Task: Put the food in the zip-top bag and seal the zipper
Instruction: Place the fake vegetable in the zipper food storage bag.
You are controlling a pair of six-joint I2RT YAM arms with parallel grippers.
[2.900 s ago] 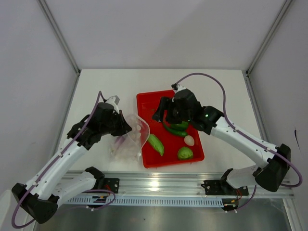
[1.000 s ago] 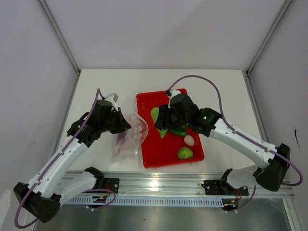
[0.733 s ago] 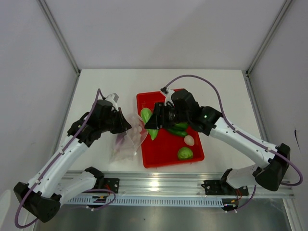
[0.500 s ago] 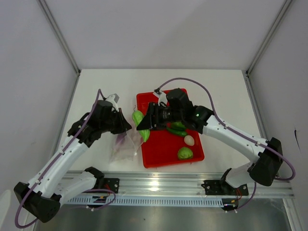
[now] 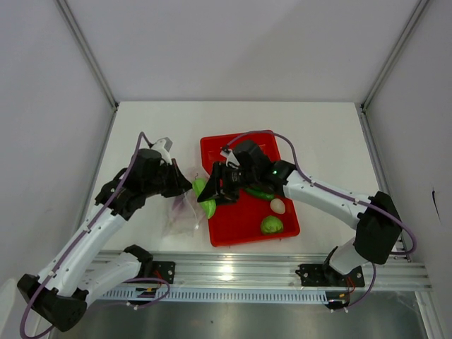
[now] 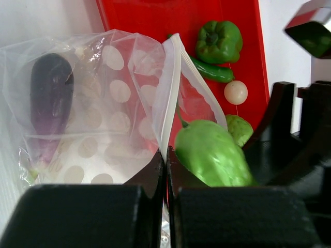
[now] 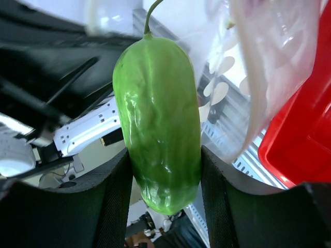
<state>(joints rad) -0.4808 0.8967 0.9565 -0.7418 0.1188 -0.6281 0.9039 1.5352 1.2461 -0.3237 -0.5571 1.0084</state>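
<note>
My left gripper point(image 6: 166, 155) is shut on the mouth edge of the clear zip-top bag point(image 6: 103, 119) and holds it up, left of the red tray point(image 5: 244, 222). The purple eggplant point(image 6: 50, 95) lies inside the bag. My right gripper point(image 7: 164, 170) is shut on the light green gourd point(image 7: 159, 124) and holds it at the bag's mouth point(image 5: 203, 196); the gourd also shows in the left wrist view point(image 6: 212, 155). The bag's zipper strip point(image 6: 172, 88) runs up from my left fingers. On the tray lie the green pepper point(image 6: 219, 41), a green chili point(image 6: 212, 71), the white egg-like piece point(image 5: 278, 205) and the round green one point(image 5: 271, 225).
The red tray stands at the table's middle, with the bag just left of it. A metal rail point(image 5: 233, 272) runs along the near edge. Walls close in the left and right sides.
My right gripper picked the gourd up from the tray and carried it left to the bag's mouth. My left gripper keeps holding the bag's edge, nearly still.
</note>
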